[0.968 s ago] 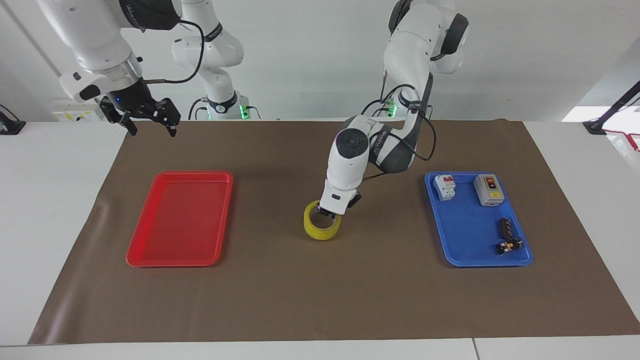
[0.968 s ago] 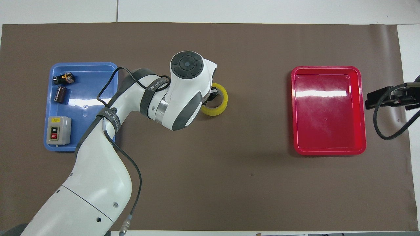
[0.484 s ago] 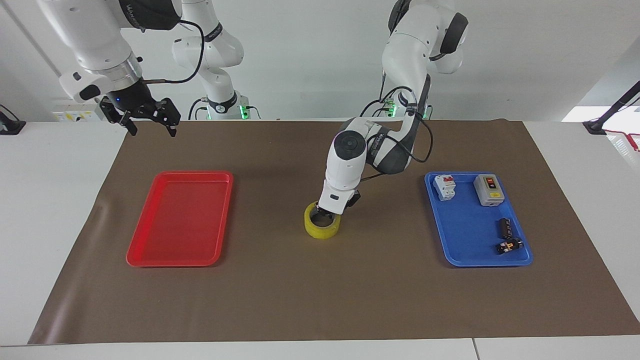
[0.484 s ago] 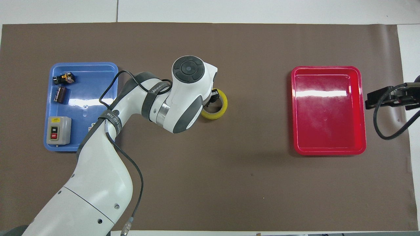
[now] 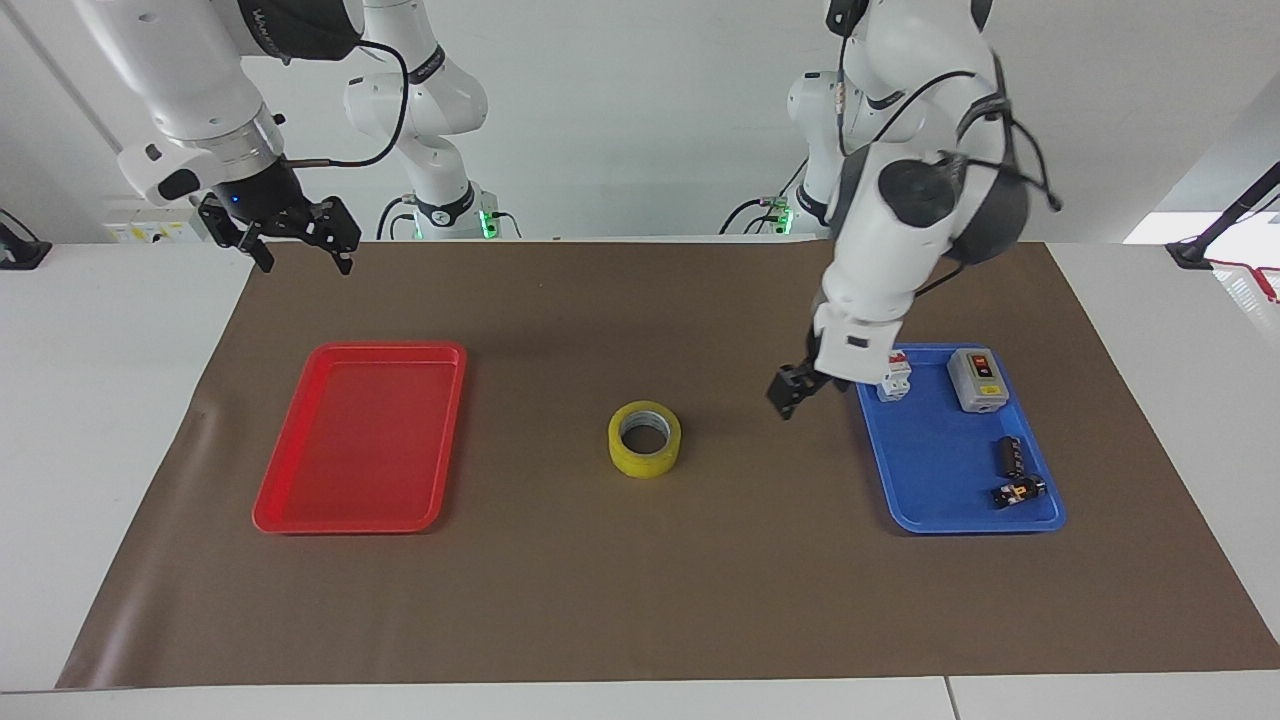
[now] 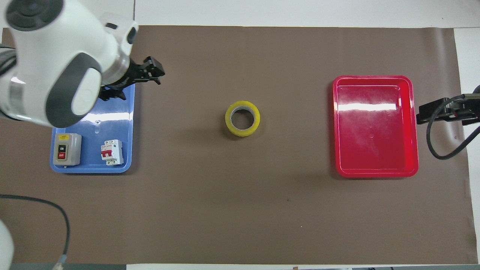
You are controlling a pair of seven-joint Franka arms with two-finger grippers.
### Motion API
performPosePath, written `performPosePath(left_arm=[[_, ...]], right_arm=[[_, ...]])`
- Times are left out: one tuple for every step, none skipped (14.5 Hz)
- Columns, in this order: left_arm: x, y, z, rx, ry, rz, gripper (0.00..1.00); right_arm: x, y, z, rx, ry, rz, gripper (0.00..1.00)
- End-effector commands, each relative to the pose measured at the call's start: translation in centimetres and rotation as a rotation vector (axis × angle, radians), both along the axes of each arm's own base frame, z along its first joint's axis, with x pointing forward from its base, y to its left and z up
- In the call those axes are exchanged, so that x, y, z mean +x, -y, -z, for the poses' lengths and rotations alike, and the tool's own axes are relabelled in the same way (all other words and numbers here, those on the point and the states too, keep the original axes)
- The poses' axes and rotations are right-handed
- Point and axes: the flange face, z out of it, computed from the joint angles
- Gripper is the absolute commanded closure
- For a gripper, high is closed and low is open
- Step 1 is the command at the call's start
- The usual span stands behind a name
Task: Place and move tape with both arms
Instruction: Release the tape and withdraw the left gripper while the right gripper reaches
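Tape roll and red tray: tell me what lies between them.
Nothing: only bare brown mat lies between the tape roll and the red tray. The facing view shows it, and the overhead view agrees.

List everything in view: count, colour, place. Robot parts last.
tape: one, yellow roll, flat on the mat between the two trays
red tray: one, toward the right arm's end
blue tray: one, toward the left arm's end
switch box: one, grey, in the blue tray
circuit breaker: one, white and red, in the blue tray beside the switch box
small dark parts: two, in the blue tray
brown mat: one, covering the table
left gripper: raised beside the blue tray, empty
right gripper: waiting, jaws open, raised over the mat's edge
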Motion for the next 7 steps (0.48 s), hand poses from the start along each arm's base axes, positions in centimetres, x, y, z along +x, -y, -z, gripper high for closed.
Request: performPosePath(left_arm=[[-2.6, -7.1, -3.7, 0.024, -0.056, 0.146, 0.00], [-3.9, -9.0, -5.2, 0.024, -0.088, 0.238, 0.00], [-5.0, -10.2, -5.9, 0.021, -0.127, 0.294, 0.00], [-6.0, -11.3, -6.6, 0.018, -0.153, 0.311, 0.00], [-6.8, -12.0, -7.5, 0.018, -0.161, 0.306, 0.00], [-7.6, -11.5, -8.5, 0.019, -0.155, 0.315, 0.00], [-8.6, -11.4, -9.3, 0.021, -0.152, 0.318, 0.00]], right_arm=[[-0.1, -1.0, 0.7, 0.032, 0.017, -0.002, 0.00], [0.3, -2.1, 1.2, 0.034, 0.028, -0.026, 0.00], [1.4, -3.4, 2.3, 0.035, 0.026, -0.047, 0.00], [2.5, -5.0, 3.7, 0.032, 0.012, -0.074, 0.00], [3.7, -7.4, 5.0, 0.033, 0.019, -0.113, 0.00], [5.0, -9.6, 7.0, 0.032, 0.029, -0.146, 0.00], [5.7, -12.0, 8.5, 0.034, 0.042, -0.178, 0.00]])
